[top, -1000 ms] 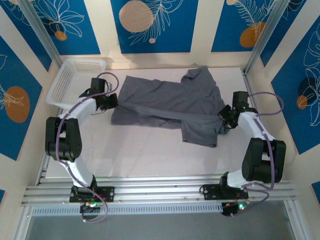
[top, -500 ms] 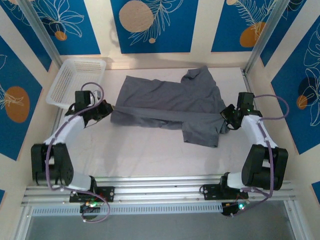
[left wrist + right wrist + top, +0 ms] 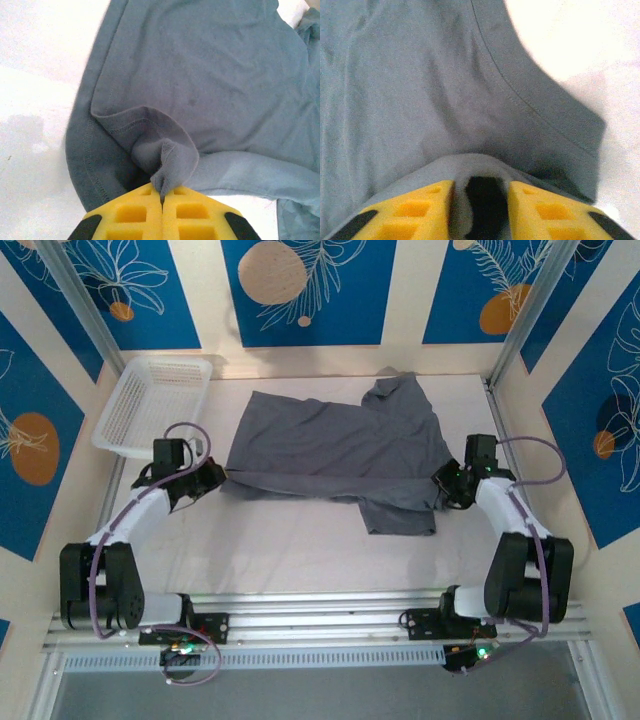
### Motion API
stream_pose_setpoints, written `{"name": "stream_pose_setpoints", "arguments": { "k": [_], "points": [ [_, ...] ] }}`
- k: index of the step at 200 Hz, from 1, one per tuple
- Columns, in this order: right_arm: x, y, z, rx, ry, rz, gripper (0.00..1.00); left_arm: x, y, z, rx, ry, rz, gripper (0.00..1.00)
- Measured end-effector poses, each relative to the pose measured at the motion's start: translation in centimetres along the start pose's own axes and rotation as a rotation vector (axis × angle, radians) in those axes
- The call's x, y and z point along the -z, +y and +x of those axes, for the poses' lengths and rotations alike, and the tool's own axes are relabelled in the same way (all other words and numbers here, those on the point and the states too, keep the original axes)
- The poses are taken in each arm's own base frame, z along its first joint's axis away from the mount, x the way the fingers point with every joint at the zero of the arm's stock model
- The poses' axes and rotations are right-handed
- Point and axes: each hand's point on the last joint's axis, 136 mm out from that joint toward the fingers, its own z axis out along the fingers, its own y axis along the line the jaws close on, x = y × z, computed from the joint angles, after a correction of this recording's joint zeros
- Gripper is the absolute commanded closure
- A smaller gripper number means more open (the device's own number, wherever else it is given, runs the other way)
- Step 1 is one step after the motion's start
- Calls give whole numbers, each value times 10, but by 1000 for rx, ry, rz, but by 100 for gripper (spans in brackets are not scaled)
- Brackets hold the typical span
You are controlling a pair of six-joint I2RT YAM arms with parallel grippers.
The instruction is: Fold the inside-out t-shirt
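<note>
Slate-grey inside-out t-shirt (image 3: 335, 455) lies mid-table, back half, spread wide; soft matte knit with stitched hems showing. The near edge is doubled into a long ridge, and one sleeve flap hangs toward the front.

Left gripper (image 3: 213, 478) is at the shirt's left corner. Its yellow waffle-moulded pads (image 3: 135, 215) are pressed together on a small peaked pinch of hem.

Right gripper (image 3: 447, 487) is at the shirt's right edge, pads slightly parted, opening around a fold of cloth.

White table (image 3: 300, 550) is smooth. White mesh basket (image 3: 150, 405) sits at the far left corner, apart from the shirt.

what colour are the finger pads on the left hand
Yellow pads, clearest in the left wrist view, pinching the grey t-shirt.
</note>
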Motion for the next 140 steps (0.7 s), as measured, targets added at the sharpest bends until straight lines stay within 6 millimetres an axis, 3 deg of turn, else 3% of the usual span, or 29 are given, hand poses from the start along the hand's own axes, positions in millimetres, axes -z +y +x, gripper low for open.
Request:
{"name": "stream_pose_setpoints", "arguments": {
  "k": [16,37,73,105,130,140],
  "points": [
    [5,-7,7,2,-13,-3,68,-2,1,0,-13,4,-5,100],
    [-5,-15,20,-1,37,9,64,-5,5,2,-17,15,-13,100],
    [-16,-8,26,-1,75,-23,64,-10,9,6,-23,34,-24,100],
    [-19,8,32,23,94,-59,76,-12,11,6,-24,38,-27,100],
    [-20,13,34,33,94,-69,98,-12,11,6,-24,38,-27,100],
    [-21,12,33,19,94,-64,100,-12,11,6,-24,38,-28,100]
  ]
}}
